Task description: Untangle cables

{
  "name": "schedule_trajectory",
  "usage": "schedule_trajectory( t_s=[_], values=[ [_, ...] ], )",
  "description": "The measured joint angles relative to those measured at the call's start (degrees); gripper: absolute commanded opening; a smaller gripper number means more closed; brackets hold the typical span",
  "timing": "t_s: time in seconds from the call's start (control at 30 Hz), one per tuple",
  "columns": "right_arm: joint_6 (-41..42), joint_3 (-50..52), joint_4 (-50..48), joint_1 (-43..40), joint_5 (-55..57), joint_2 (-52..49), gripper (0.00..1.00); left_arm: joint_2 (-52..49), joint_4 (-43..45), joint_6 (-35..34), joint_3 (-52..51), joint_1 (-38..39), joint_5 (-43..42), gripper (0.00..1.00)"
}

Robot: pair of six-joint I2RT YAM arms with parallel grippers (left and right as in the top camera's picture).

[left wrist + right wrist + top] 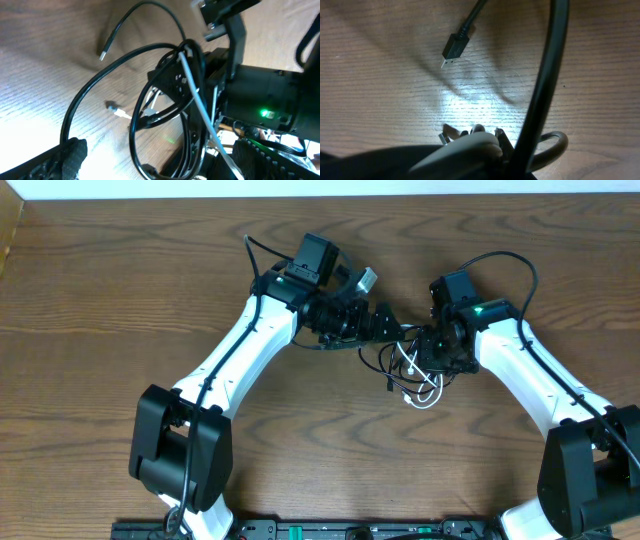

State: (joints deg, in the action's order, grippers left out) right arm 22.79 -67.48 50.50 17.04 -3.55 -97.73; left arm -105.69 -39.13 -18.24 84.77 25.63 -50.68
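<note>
Now, left gripper (385, 323): its wrist view shows one padded finger (70, 157) at the lower left edge and a dark textured part at the lower right that seems to be the other. The jaws look wide apart, with nothing pinched between them.
Right gripper (432, 348): it points almost straight down, and the two grippers are near each other above the middle of the wooden table (120, 280). Its fingers are not distinguishable in its own wrist view, but it is closed, most likely on a cable of the tangle.
Black cable (545, 85): it passes very close in front of the right wrist camera. In the left wrist view its loops hang just ahead of the left fingers.
White cable (196, 95): it crosses the black loops diagonally, and its coil lies on the table a little nearer the robot base.
USB plug (452, 50): this is a free black end, apart from the knot.
Key relation: the tangle sits between the two grippers and hugs the right one. From the left gripper it lies ahead, toward the right arm.
Long axis: the white strand runs steeply across the loops, so a sideways pull seems needed.
Nearer arm: probably the right one.
</note>
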Motion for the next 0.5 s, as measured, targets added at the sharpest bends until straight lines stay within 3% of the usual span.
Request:
schedule_trajectory(
  t_s=[0.2, 0.4, 0.5],
  values=[
    [0.00, 0.00, -0.24, 0.00, -0.02, 0.00, 0.03, 0.02, 3.56, -2.47, 0.00, 0.37, -0.48, 0.95],
    [0.00, 0.00, -0.33, 0.00, -0.02, 0.00, 0.05, 0.02, 1.84, -2.36, 0.02, 0.57, 0.37, 0.75],
    [0.00, 0.00, -0.55, -0.02, 0.00, 0.00, 0.06, 0.02, -1.25, -1.40, 0.00, 1.29, 3.65, 0.57]
  ],
)
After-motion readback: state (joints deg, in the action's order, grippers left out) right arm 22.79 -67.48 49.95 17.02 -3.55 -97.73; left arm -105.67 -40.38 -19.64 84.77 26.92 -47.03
